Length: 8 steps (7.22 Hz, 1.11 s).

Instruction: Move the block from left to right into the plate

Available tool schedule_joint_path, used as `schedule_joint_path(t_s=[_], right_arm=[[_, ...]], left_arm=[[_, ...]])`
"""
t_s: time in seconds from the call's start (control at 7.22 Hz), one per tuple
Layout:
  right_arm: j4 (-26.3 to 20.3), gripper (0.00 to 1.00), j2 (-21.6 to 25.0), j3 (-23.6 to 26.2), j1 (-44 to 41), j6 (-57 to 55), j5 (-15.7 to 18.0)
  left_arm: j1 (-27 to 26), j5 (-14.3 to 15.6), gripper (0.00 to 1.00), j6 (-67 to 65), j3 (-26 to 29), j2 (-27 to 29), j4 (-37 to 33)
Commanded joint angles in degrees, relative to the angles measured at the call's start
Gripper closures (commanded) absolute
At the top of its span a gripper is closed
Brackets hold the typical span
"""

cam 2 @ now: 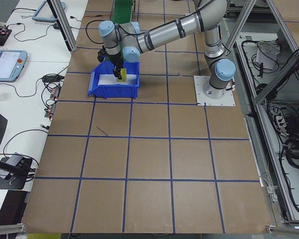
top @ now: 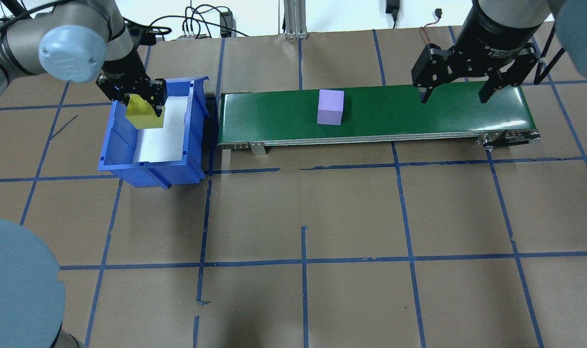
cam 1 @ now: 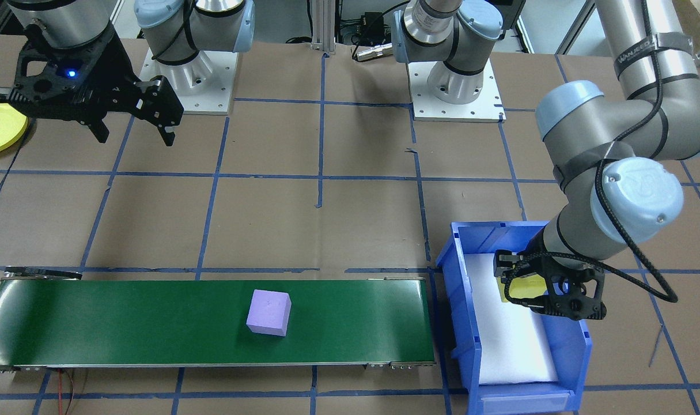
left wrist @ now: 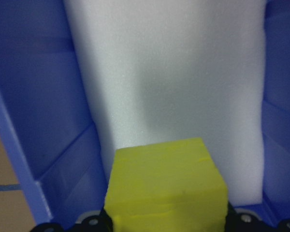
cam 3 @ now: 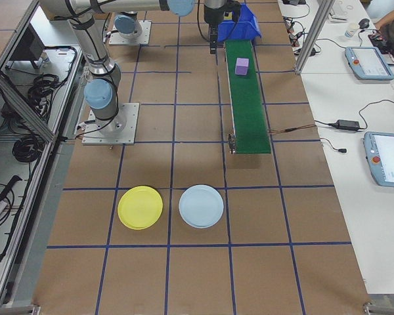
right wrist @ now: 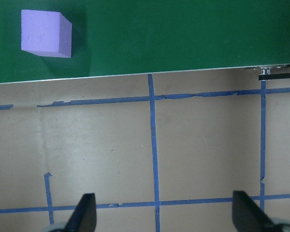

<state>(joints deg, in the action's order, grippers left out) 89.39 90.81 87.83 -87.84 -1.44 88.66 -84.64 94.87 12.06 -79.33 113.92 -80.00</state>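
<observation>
the left gripper (top: 145, 101) is clamping a yellow foam cube (top: 144, 112) between its fingers, hanging just above the white foam liner (top: 165, 135) of the blue bin (top: 148, 166), whose walls are closing in on both sides of it. to its right a purple foam cube (top: 330, 107) is sitting on the green conveyor belt (top: 394, 116), between the two grippers. the right gripper (top: 455, 95) is hovering with jaws spread wide and nothing between them, over the belt's far end. the yellow plate (cam 3: 140, 207) is lying well away from it, beside a light blue plate (cam 3: 201, 206).
</observation>
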Motion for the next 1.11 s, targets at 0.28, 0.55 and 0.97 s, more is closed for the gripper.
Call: schedule_joint_path(t_s=[0.28, 0.55, 0.97], right_arm=[[1.04, 0.00, -4.21, -3.53, 14.32, 14.99, -2.96], [8.56, 0.00, -10.62, -4.16, 20.05, 24.08, -2.96], [16.42, 0.00, -18.36, -3.46, 20.25, 27.20, -7.75]], left_arm=[[-14.03, -5.40, 0.52, -7.11, 3.48, 7.33, 10.26], [-15.20, -5.05, 0.50, -7.40, -0.54, 9.56, 14.42], [-15.20, -4.96, 0.00, -8.81, -0.74, 5.02, 15.32]])
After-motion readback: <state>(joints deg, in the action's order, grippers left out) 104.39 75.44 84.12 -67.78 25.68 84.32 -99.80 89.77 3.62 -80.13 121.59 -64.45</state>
